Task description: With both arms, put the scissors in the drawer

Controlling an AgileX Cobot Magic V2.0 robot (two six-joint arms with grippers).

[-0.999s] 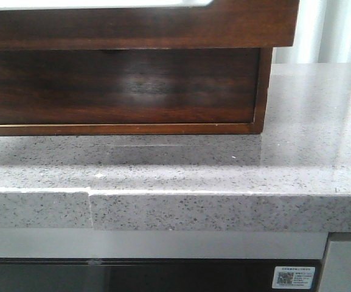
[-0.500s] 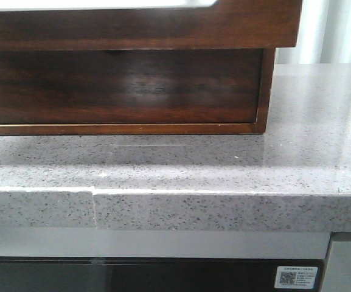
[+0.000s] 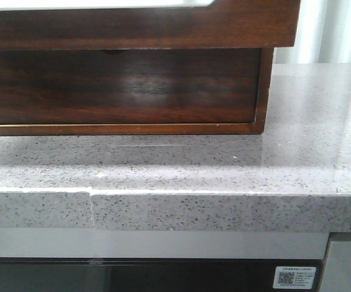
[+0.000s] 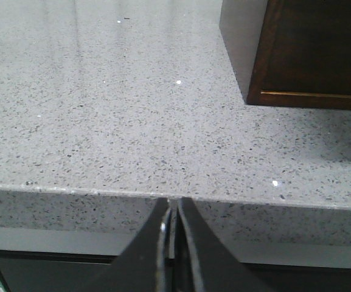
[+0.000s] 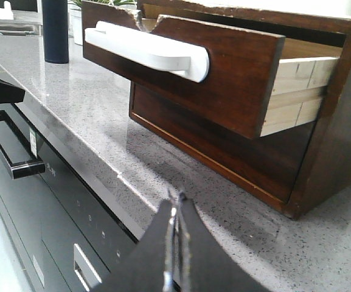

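Observation:
The scissors are not in any view. The drawer (image 3: pixel 132 27) is pulled out from the top of the dark wooden box (image 3: pixel 120 85) and overhangs the grey counter. White shows along its top edge. In the right wrist view the drawer (image 5: pixel 224 79) sticks out of the box with a white piece (image 5: pixel 145 52) along its front. My left gripper (image 4: pixel 173 204) is shut and empty, just at the counter's front edge, left of the box corner (image 4: pixel 309 61). My right gripper (image 5: pixel 176 198) is shut and empty, low at the counter's edge, in front of the box.
The speckled grey counter (image 3: pixel 224 170) has a seam in its front edge (image 3: pixel 91 204). Below it is a black appliance front (image 5: pixel 72 213) with a bar handle (image 5: pixel 11 152). A dark blue cylinder (image 5: pixel 55 30) stands on the counter beyond the box.
The front view shifted slightly half a second ago and has come back. Nothing else has visibly moved.

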